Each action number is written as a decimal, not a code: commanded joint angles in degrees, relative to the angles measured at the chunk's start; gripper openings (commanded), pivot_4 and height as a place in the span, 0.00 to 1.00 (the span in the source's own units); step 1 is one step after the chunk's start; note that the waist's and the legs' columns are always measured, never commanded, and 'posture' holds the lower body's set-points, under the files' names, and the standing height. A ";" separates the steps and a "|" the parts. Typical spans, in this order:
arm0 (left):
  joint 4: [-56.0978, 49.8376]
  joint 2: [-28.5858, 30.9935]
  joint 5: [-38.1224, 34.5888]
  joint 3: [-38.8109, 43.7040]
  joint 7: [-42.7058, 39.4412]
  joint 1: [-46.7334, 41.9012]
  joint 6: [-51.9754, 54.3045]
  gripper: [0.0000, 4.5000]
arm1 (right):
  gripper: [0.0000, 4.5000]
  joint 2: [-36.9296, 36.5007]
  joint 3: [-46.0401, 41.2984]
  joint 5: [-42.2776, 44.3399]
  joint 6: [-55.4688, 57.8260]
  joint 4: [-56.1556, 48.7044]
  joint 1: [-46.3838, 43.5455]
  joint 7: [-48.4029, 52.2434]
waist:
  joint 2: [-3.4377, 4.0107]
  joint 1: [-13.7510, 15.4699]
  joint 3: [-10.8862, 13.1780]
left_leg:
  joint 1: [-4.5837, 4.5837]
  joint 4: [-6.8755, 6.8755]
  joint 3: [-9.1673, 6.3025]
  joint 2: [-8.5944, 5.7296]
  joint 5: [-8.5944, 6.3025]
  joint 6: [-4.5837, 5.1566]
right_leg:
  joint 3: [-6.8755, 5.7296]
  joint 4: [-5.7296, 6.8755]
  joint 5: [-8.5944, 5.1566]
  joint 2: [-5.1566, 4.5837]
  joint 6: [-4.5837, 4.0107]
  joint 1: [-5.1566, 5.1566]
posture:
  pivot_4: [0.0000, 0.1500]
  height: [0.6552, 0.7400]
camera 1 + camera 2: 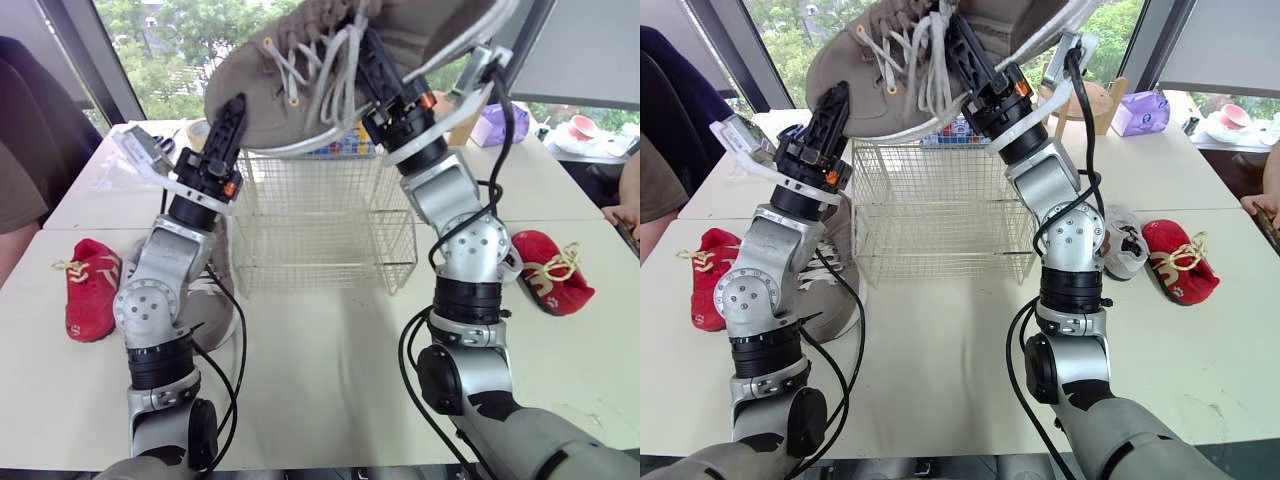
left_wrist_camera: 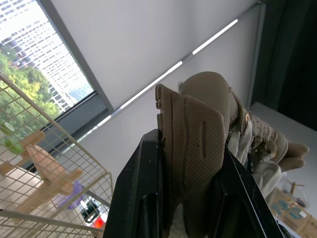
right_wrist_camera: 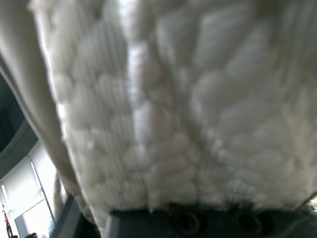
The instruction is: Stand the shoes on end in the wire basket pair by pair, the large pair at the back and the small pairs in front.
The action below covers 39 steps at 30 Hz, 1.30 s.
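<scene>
left gripper: clamped on the sole at the tan shoe's toe
right gripper: grasping tan shoe by its laces
tan shoe: above basket

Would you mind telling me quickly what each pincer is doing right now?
Left pincer: closed on the toe end of the large beige shoe.
Right pincer: closed on the same shoe at its laced opening.

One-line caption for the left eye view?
Large tan shoe held over the wire basket by the left gripper and right gripper; a red shoe lies on the table.
</scene>
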 commanded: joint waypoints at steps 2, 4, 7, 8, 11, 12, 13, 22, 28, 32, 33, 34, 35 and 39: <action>-1.82 1.57 2.55 0.38 0.75 0.08 -0.70 0.37 | 0.37 -1.27 0.89 -0.02 -0.09 -5.30 -1.20 0.53 | 0.00 -0.04 0.00 | 0.00 0.00 0.00 0.00 0.00 0.00 | 0.00 0.00 0.00 0.01 0.00 0.00 | 1.00 1.00; -2.80 3.81 5.84 -0.35 1.78 1.16 0.16 0.59 | 0.37 -1.19 0.91 -2.67 -3.15 -6.00 -1.35 0.03 | 0.00 -0.16 0.00 | 0.00 0.00 0.00 0.00 0.00 0.00 | 0.01 0.00 0.00 0.02 0.00 0.00 | 1.00 1.00; -5.81 8.44 9.10 -1.87 1.42 3.61 2.96 0.79 | 0.37 -4.12 0.50 -4.36 -3.69 -4.34 -3.28 2.54 | 0.01 -0.23 0.00 | 0.02 -0.04 -0.01 0.03 0.00 0.00 | 0.04 0.00 0.00 0.08 0.00 -0.02 | 1.00 1.00; -7.57 10.02 9.78 -2.34 1.39 4.61 3.82 0.79 | 0.37 -6.45 0.55 -4.67 -2.56 -2.76 -4.66 4.27 | 0.01 -0.20 0.01 | 0.01 -0.05 -0.01 0.03 0.00 0.00 | 0.06 0.00 0.00 0.08 0.00 -0.02 | 1.00 1.00; -12.92 13.93 9.98 -2.86 2.41 7.03 5.97 0.79 | 0.37 -11.42 -2.70 -2.36 -2.48 4.13 -10.21 9.90 | 0.02 -0.12 0.03 | 0.00 -0.04 0.01 0.00 0.00 0.00 | 0.12 -0.03 0.00 0.07 0.00 -0.02 | 1.00 1.00; -15.60 15.79 9.79 -2.94 2.92 8.16 6.99 0.79 | 0.37 -14.13 -3.79 -4.08 -4.61 8.90 -13.45 11.92 | 0.02 -0.09 0.03 | 0.00 -0.04 0.01 0.00 0.00 0.00 | 0.14 -0.05 0.00 0.08 -0.01 -0.02 | 1.00 1.00; -18.01 17.50 9.40 -2.91 3.59 9.18 7.95 0.79 | 0.37 -16.89 -4.09 -6.44 -6.77 13.42 -16.37 14.54 | 0.02 -0.08 0.04 | 0.00 -0.04 0.00 0.00 0.00 0.00 | 0.15 -0.03 0.00 0.08 -0.01 -0.02 | 1.00 1.00; -32.47 32.28 -1.57 1.66 7.79 20.92 12.32 0.79 | 0.37 -30.40 4.30 -25.34 -20.85 48.99 -35.49 46.31 | 0.09 -0.87 0.08 | 0.08 -0.21 0.10 0.04 -0.06 0.09 | 0.39 -0.18 -0.01 0.07 -0.04 -0.03 | 1.00 1.00; -34.83 35.81 -3.79 4.99 9.19 29.48 9.28 0.79 | 0.37 -30.25 8.17 -35.57 -30.24 63.10 -40.55 56.04 | 0.11 -0.82 0.09 | 0.07 -0.44 0.08 0.11 0.02 -0.07 | 0.41 -0.18 -0.04 -0.01 -0.16 -0.13 | 1.00 1.00; -35.06 34.99 -3.09 4.03 9.74 30.69 7.05 0.79 | 0.37 -28.63 10.72 -41.69 -36.52 67.26 -40.86 58.47 | 0.11 -0.26 0.09 | 0.06 -0.43 0.09 0.06 0.05 -0.12 | 0.41 -0.19 -0.03 -0.07 -0.19 -0.13 | 1.00 1.00; -35.05 34.95 -2.81 3.73 9.74 30.82 6.73 0.79 | 0.37 -28.22 10.86 -42.50 -37.16 68.01 -40.90 59.08 | 0.11 -0.24 0.09 | 0.06 -0.44 0.09 0.05 0.06 -0.15 | 0.40 -0.19 -0.02 -0.09 -0.20 -0.14 | 1.00 1.00; -35.02 34.91 -2.45 3.47 9.65 31.03 6.47 0.79 | 0.37 -27.72 10.82 -43.10 -37.33 68.86 -40.98 59.73 | 0.11 -0.22 0.09 | 0.05 -0.44 0.09 0.04 0.07 -0.16 | 0.40 -0.19 -0.02 -0.10 -0.20 -0.14 | 1.00 1.00; -34.93 34.88 -2.07 3.20 9.55 31.22 6.23 0.79 | 0.37 -27.27 10.75 -43.72 -37.33 69.72 -41.03 60.23 | 0.11 -0.22 0.09 | 0.05 -0.44 0.09 0.04 0.07 -0.17 | 0.39 -0.19 -0.02 -0.10 -0.20 -0.15 | 1.00 1.00; -34.48 34.60 -0.66 2.06 9.31 31.47 5.44 0.79 | 0.37 -26.26 11.09 -47.46 -38.71 72.96 -40.50 58.12 | 0.11 -0.16 0.09 | 0.03 -0.51 0.08 0.00 0.23 -0.45 | 0.36 -0.20 -0.02 -0.18 -0.19 -0.18 | 1.00 1.00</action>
